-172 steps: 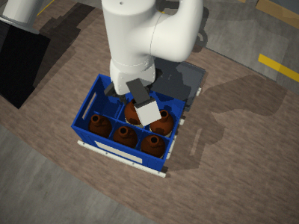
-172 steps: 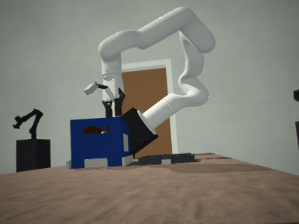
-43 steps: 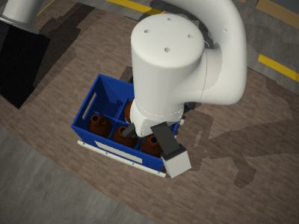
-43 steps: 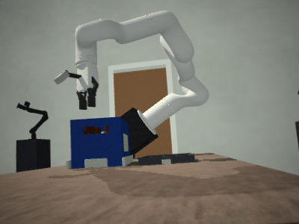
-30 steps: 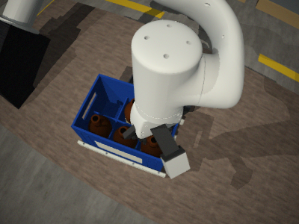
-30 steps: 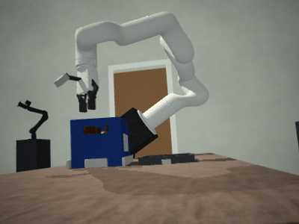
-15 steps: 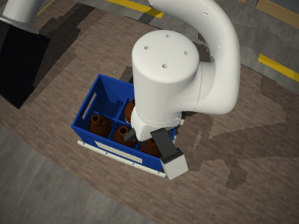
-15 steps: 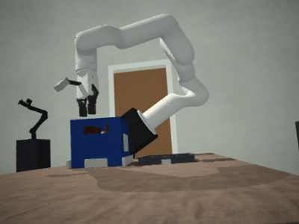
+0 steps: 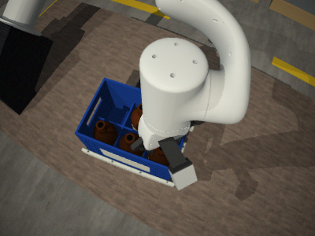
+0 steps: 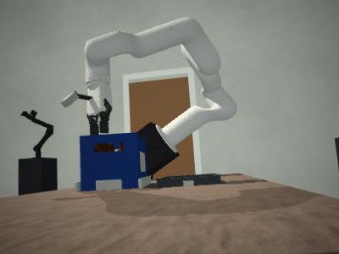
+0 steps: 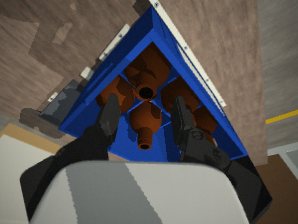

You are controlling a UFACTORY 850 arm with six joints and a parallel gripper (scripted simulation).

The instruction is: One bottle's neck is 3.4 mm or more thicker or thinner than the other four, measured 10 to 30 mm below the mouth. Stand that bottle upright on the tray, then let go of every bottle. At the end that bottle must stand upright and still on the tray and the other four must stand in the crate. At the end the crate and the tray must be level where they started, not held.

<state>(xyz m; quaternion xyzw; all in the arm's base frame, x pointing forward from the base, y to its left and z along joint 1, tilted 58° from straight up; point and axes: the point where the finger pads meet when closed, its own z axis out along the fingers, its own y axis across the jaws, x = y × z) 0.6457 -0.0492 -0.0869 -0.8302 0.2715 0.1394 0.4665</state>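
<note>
Claw (image 9: 145, 149) (image 10: 98, 132) (image 11: 146, 105) parted partway and holding nothing, we are hovering over the blue crate (image 9: 120, 156) (image 10: 112, 167) (image 11: 95, 80) in the top view. In the exterior view, we are keeping its fingertips just above the rim, the dark tray (image 10: 169, 182) (image 11: 59, 103) lying beside the crate on the worktop (image 9: 244, 157) (image 10: 178, 230) (image 11: 239, 60). In the wrist view, we are seeing all five brown bottles (image 9: 105, 133) (image 11: 145, 120) standing inside the crate.

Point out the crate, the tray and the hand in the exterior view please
Crate (image 10: 112, 169): exterior view, on its blue side wall.
Tray (image 10: 169, 182): exterior view, on its dark near side.
Hand (image 10: 98, 129): exterior view, midway between its fingertips.
</note>
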